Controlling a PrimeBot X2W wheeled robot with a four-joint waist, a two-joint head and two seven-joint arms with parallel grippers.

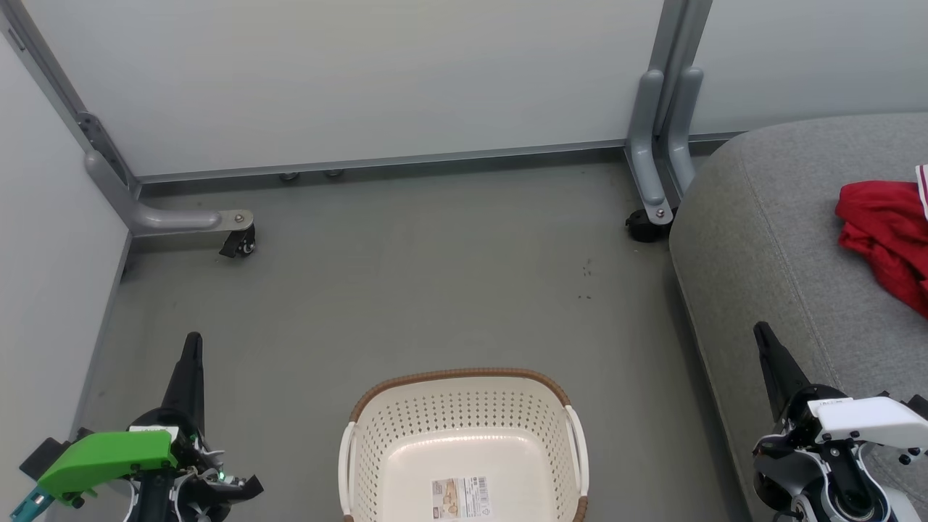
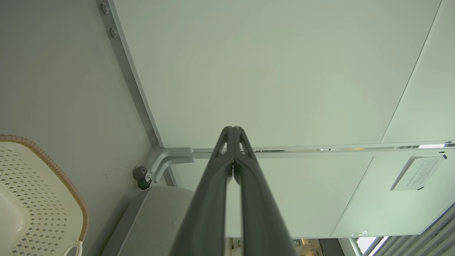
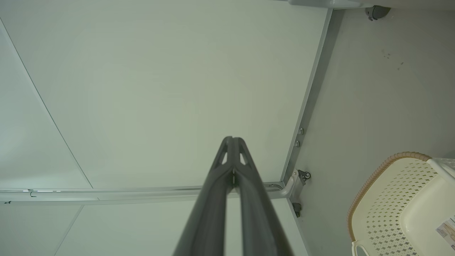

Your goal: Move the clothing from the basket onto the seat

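Note:
The cream perforated basket (image 1: pixel 464 442) with its brown rim stands on the floor at bottom centre, holding nothing but a label sticker (image 1: pixel 460 497). Red clothing (image 1: pixel 888 235) lies crumpled on the grey seat (image 1: pixel 768 239) at the right edge, with a bit of white trim beside it. My left gripper (image 1: pixel 192 344) is shut at the lower left, left of the basket, its fingertips pressed together in the left wrist view (image 2: pixel 233 132). My right gripper (image 1: pixel 761 332) is shut at the lower right over the seat's front edge, tips together in the right wrist view (image 3: pixel 233 141). Both hold nothing.
Pale partition panels (image 1: pixel 348 80) close the back and left. Their grey metal feet with castors stand at the left (image 1: pixel 235 243) and beside the seat (image 1: pixel 645 221). Bare grey floor (image 1: pixel 435 275) stretches between basket and wall. The basket (image 2: pixel 39 199) and seat (image 2: pixel 153 220) also appear in the left wrist view, the basket (image 3: pixel 401 206) in the right.

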